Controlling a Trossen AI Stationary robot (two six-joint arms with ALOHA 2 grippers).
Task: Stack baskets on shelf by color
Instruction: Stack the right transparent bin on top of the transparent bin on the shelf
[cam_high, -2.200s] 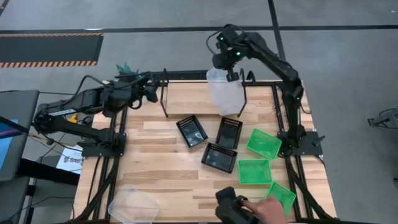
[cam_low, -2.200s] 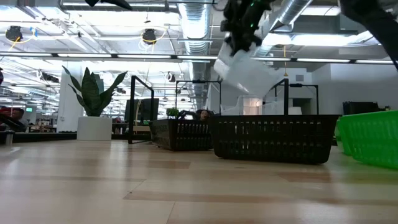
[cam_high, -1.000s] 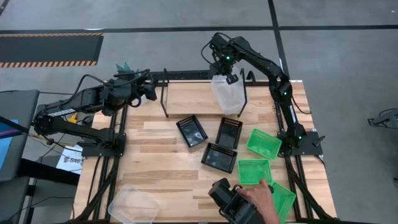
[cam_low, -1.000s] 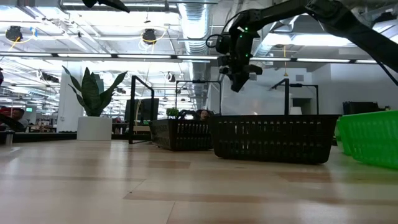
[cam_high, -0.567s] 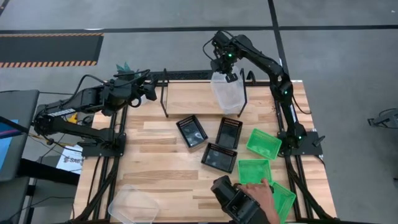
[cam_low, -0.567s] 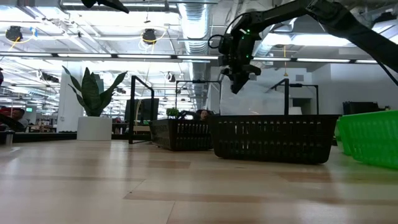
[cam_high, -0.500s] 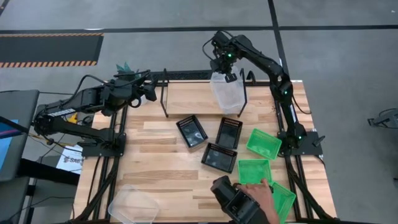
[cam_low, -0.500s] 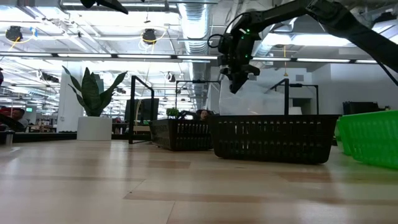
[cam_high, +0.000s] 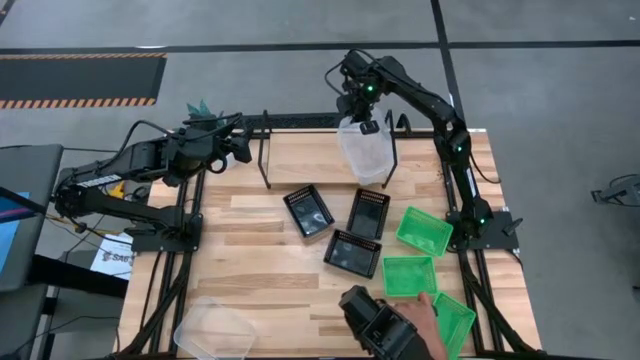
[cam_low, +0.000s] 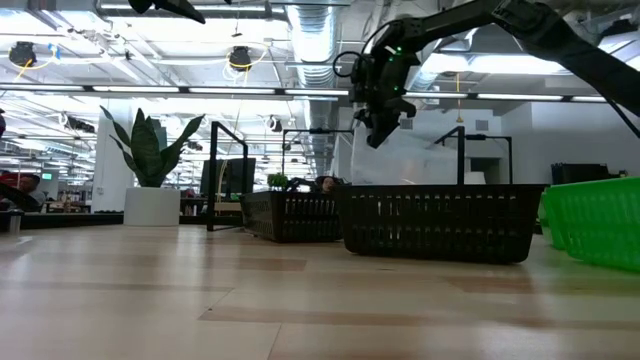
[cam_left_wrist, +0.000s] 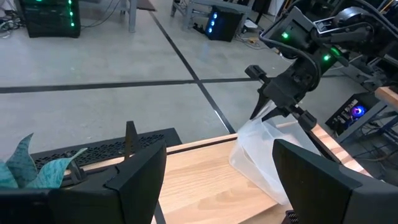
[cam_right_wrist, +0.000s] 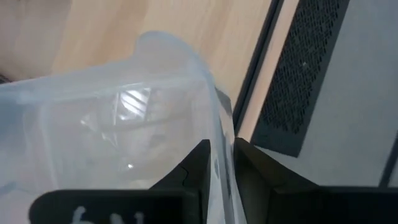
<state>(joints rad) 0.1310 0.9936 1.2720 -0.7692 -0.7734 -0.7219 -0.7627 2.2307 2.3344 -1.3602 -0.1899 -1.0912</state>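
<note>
Baskets of clear plastic (cam_high: 363, 155) are nested on the shelf (cam_high: 300, 150); their far rim sits between the right gripper (cam_high: 364, 122) fingers, barely parted. Left gripper (cam_high: 243, 152) is held wide beside the counter (cam_high: 260, 260)

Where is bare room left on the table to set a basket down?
Free: the left half of the table, between the left arm's base and the black baskets, above the clear basket at the front corner. Crowded: the right side, with green baskets and a person's hand.
</note>
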